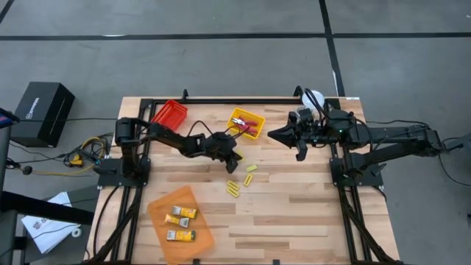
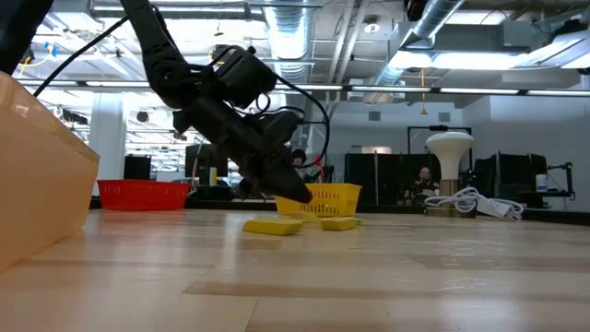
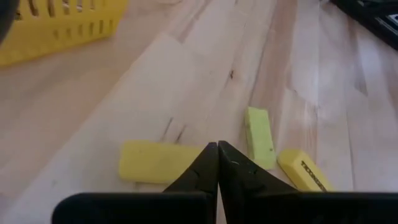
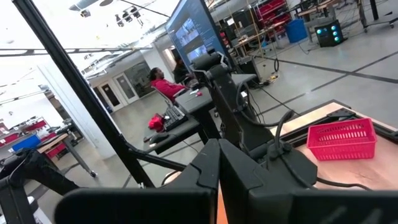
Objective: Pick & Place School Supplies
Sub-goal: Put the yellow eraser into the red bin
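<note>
Roughly halfway, I'd say: three packs [image 1: 180, 221] sit on the orange tray [image 1: 158, 206], red-handled tools [image 1: 249, 128] in the yellow tray [image 1: 238, 115]. Yellow erasers [image 1: 243, 179] lie loose mid-counter [image 1: 294, 213]. Left gripper [image 1: 236, 161] hovers over them, jaws closed and empty; right gripper [image 1: 274, 135] waits, jaws closed too.

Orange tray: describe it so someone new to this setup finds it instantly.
On the wooden table, look at the near-left corner, on the left arm's side. The orange tray is the flat, wide one lying at an angle there, holding three small yellow-and-white packs. The red basket and yellow basket sit at the far edge and are smaller.
</note>
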Robot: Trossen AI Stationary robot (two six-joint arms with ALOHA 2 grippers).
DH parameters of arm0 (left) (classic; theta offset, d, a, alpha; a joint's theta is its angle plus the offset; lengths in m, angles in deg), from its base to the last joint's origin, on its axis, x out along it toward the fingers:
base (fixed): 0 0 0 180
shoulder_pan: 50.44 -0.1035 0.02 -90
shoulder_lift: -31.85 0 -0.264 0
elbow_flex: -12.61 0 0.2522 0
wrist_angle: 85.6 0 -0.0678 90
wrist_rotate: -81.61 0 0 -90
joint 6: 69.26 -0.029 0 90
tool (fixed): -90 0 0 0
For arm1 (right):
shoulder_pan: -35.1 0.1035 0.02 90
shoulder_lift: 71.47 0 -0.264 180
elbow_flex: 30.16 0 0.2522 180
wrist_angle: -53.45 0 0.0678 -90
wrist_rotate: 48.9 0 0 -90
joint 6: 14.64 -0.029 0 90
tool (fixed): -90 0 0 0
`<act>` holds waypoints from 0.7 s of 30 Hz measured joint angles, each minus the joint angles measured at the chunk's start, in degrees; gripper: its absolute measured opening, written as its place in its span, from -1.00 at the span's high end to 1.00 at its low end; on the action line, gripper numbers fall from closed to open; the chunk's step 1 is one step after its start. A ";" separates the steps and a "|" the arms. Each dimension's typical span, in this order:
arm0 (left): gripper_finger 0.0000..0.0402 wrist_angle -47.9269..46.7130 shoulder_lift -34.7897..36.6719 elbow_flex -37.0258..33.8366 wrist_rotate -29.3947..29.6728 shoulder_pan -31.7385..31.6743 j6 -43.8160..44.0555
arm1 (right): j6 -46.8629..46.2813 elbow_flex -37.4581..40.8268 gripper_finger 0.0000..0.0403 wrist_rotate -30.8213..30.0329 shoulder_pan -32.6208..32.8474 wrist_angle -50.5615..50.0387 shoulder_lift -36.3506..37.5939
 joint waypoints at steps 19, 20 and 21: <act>1.00 -6.15 0.27 -0.11 -0.39 -2.98 -3.15 | 0.07 0.00 1.00 0.04 0.00 -0.01 0.00; 1.00 -6.36 0.30 -0.09 -0.54 -2.77 -3.17 | 0.07 0.00 1.00 0.04 0.00 0.02 0.00; 1.00 -6.54 0.32 -0.09 -0.60 -2.56 -3.17 | 0.07 0.00 1.00 0.04 0.00 0.13 0.00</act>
